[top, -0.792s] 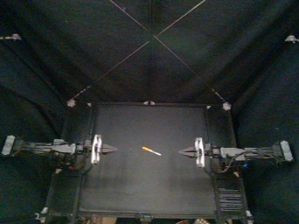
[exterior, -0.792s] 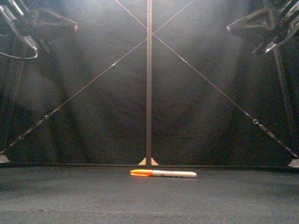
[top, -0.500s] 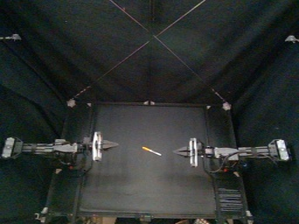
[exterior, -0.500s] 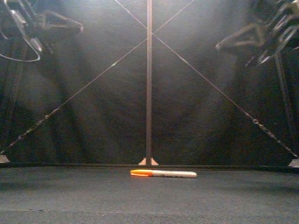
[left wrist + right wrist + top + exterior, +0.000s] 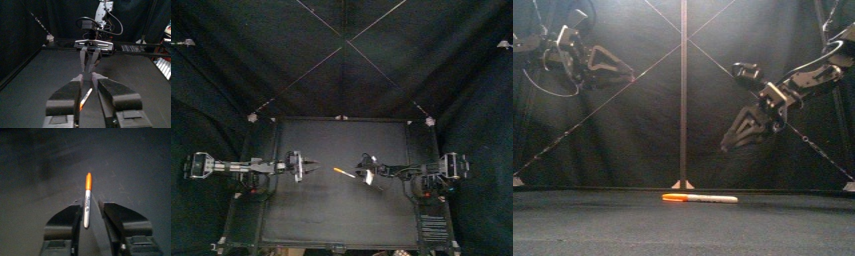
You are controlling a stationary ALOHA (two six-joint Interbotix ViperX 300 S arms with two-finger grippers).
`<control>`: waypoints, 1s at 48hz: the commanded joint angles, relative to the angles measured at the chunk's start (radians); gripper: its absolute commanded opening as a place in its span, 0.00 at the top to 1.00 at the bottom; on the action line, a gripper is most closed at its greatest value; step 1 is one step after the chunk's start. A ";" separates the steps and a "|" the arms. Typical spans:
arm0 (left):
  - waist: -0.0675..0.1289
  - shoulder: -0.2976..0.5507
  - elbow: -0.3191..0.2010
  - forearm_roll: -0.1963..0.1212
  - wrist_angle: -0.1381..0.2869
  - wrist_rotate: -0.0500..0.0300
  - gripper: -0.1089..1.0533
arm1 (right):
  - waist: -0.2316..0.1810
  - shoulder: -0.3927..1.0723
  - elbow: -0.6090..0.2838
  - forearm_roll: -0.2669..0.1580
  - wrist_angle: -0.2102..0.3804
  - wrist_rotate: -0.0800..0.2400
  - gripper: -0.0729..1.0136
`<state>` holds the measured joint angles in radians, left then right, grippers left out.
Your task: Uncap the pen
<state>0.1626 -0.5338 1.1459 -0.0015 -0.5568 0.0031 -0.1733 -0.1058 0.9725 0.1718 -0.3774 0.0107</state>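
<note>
While R pincer (image 5: pixel 89 204) hovers, pen (image 5: pixel 700 198) lies capped.

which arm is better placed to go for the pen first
Right. The right tool hangs lower and nearer the marker pen, and its wrist view shows the pen lined up between its open jaws. The left tool sits higher and farther off.
</note>
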 commanded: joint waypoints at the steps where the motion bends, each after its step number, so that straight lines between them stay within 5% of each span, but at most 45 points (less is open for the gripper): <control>1: 0.006 0.026 -0.025 -0.008 -0.011 -0.0015 0.20 | 0.000 0.095 -0.066 0.006 0.017 -0.002 0.20; 11: 0.008 0.081 -0.028 -0.031 -0.002 -0.0015 0.08 | 0.005 0.216 -0.149 0.003 0.103 -0.002 0.20; 22: 0.008 0.155 -0.054 -0.037 0.028 -0.0015 0.08 | 0.011 0.272 -0.181 0.002 0.167 -0.002 0.21; 37: 0.006 0.236 -0.121 -0.032 0.186 0.0000 0.08 | 0.035 0.262 -0.183 -0.008 0.173 -0.003 0.45; 48: -0.014 0.281 -0.179 -0.015 0.276 0.0000 0.08 | 0.057 0.179 -0.219 -0.055 0.176 -0.006 0.46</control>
<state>0.1580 -0.2669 1.0078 -0.0276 -0.2961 0.0031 -0.1273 0.1365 0.7839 0.1335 -0.1994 0.0046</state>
